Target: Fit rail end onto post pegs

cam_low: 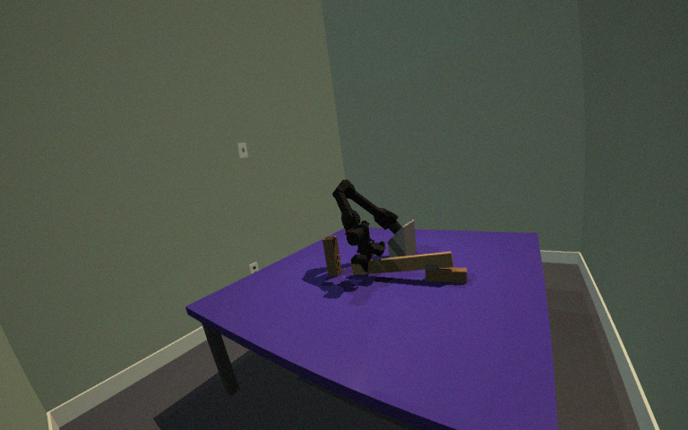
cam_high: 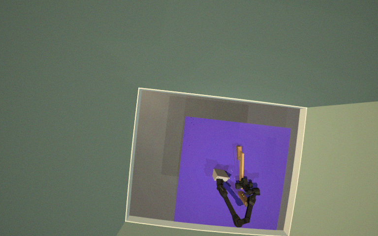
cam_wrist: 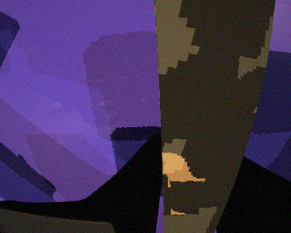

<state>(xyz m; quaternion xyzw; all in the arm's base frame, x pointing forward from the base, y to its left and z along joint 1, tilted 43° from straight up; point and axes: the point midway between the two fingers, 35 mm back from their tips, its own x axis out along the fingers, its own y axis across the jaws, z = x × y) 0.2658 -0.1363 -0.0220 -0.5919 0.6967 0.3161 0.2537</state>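
Observation:
The wooden rail [cam_high: 241, 166] [cam_low: 417, 262] [cam_wrist: 210, 102] slopes, its far end higher, at the bracket of the low footboard block [cam_high: 238, 148] [cam_low: 453, 276]; whether it is fully seated I cannot tell. Its near end is low, at or close to the table, with a gap to the post. The short upright post [cam_high: 242, 198] [cam_low: 331, 257] stands beyond that end; its pegs are too small to make out clearly. My gripper [cam_low: 360, 263] [cam_wrist: 177, 140] is shut on the rail near its near end, one finger on each side. In the top view the arm hides the fingertips and part of the rail.
The pale box-shaped base [cam_high: 220, 174] [cam_low: 408, 238] stands beside the rail, and my arm [cam_high: 231, 205] [cam_low: 367, 199] arches from it past the post. All stand on the purple table [cam_high: 208, 140] [cam_low: 417, 330].

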